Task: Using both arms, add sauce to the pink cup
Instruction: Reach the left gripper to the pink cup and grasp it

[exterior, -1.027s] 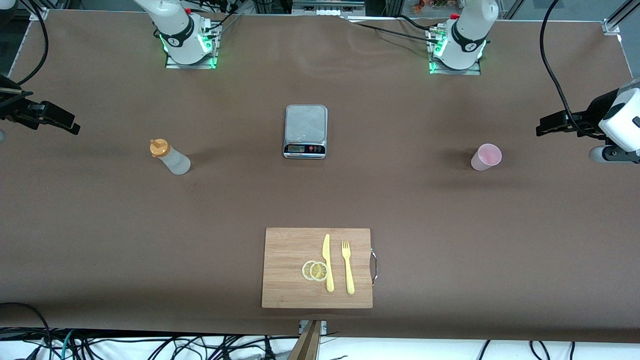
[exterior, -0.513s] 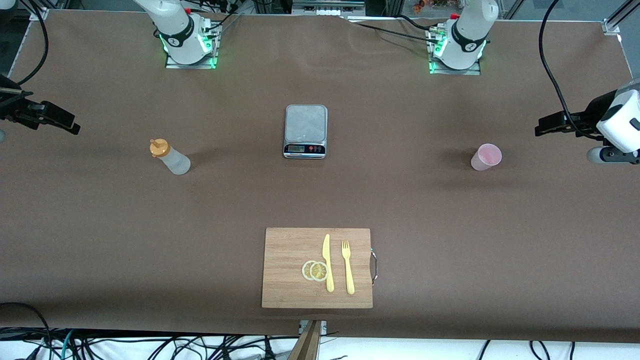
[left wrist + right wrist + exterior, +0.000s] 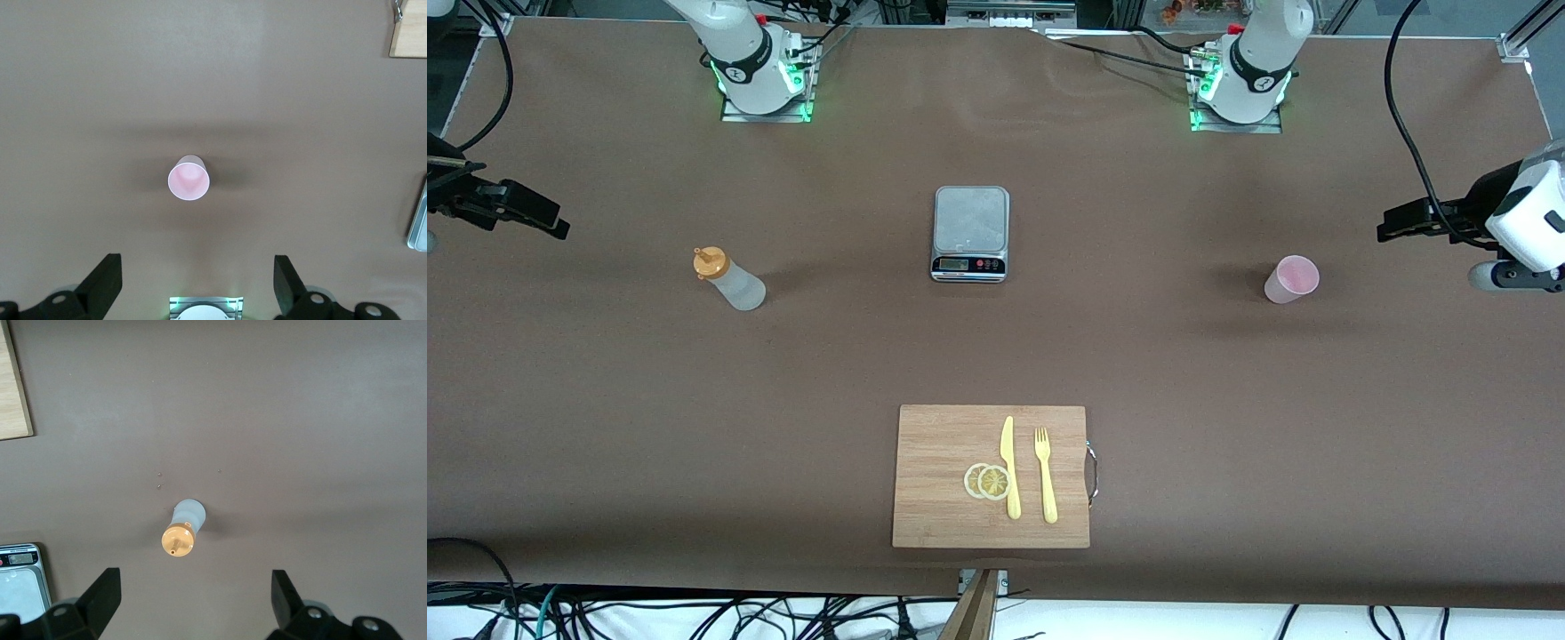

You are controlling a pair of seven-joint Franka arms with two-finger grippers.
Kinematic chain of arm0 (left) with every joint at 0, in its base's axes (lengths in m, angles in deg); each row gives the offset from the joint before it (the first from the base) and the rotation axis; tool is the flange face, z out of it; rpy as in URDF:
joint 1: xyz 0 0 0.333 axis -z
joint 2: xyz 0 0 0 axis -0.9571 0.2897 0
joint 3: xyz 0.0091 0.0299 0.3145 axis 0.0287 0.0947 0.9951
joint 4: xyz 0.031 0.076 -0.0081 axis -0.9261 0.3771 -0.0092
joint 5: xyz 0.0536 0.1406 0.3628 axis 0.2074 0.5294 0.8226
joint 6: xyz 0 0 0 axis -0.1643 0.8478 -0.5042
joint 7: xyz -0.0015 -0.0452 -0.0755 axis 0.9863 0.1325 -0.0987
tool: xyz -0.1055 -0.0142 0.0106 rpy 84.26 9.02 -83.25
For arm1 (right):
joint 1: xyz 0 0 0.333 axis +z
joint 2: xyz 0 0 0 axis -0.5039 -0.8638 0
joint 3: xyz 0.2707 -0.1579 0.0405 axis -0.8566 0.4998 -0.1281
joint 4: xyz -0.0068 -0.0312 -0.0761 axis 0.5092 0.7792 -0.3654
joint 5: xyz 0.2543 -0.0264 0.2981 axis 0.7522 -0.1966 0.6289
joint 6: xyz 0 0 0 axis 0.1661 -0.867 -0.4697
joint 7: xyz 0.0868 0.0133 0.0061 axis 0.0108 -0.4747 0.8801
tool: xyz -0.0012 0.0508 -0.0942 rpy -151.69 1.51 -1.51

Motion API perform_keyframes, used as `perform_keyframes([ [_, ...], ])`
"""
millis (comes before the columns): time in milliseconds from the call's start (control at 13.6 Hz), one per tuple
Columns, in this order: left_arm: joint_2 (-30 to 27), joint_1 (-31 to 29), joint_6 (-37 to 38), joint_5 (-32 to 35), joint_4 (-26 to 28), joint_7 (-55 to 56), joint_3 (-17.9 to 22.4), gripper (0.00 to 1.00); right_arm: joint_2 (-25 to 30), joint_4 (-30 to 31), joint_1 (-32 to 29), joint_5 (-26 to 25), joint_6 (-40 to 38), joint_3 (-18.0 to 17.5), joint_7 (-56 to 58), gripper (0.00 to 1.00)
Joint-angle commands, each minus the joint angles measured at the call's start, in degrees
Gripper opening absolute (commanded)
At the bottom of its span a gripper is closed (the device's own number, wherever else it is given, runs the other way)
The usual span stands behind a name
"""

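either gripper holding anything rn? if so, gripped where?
Nothing is held. The left gripper hangs open above the pink cup; the right gripper hangs open above the sauce. Both items stand untouched on the table.

Left claw [image 3: 1392,224] raised at its table end, fingers spread — right claw [image 3: 551,224] likewise

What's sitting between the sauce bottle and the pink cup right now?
Only the grey kitchen scale, roughly midway and a little farther from the front camera than the sauce bottle and the pink cup. The front view shows otherwise bare brown table between them.
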Motion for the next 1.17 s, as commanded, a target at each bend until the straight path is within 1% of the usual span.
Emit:
perform_keyframes([
  [0, -0.31, -0.31, -2.17, 1.41, 3.67, -7.2, 0.72, 1.0, 0.11, -0.32, 0.09, 0.85, -0.53, 0.14, 0.62, 1.0],
  [147, -0.31, -0.32, -6.12, 3.07, 8.4, -8.8, 2.03, 1.0, 0.11, -0.32, 0.09, 0.85, -0.53, 0.14, 0.71, 1.0],
  [293, -0.4, -0.58, -12.43, 3.78, 15.07, -9.5, 2.65, 1.0, 0.11, -0.32, 0.09, 0.85, -0.62, 0.14, 0.62, 1.0],
  [513, -0.4, -0.58, -26.31, 3.78, 26.06, -12.93, 4.58, 1.0, 0.11, -0.32, 0.09, 0.85, -0.62, 0.06, 0.62, 1.0],
  [733, -0.31, -0.58, -38.01, 3.78, 35.12, -16.0, 5.64, 0.99, 0.11, -0.32, 0.09, 0.85, -0.62, 0.14, 0.62, 1.0],
  [953, -0.31, -0.58, -46.19, 3.78, 41.63, -16.19, 6.17, 0.98, 0.11, -0.32, 0.09, 0.85, -0.62, 0.14, 0.62, 1.0],
  [1100, -0.22, -0.58, -49.46, 3.78, 44.8, -16.19, 6.17, 0.98, 0.11, -0.32, 0.09, 0.85, -0.62, 0.14, 0.62, 1.0],
])
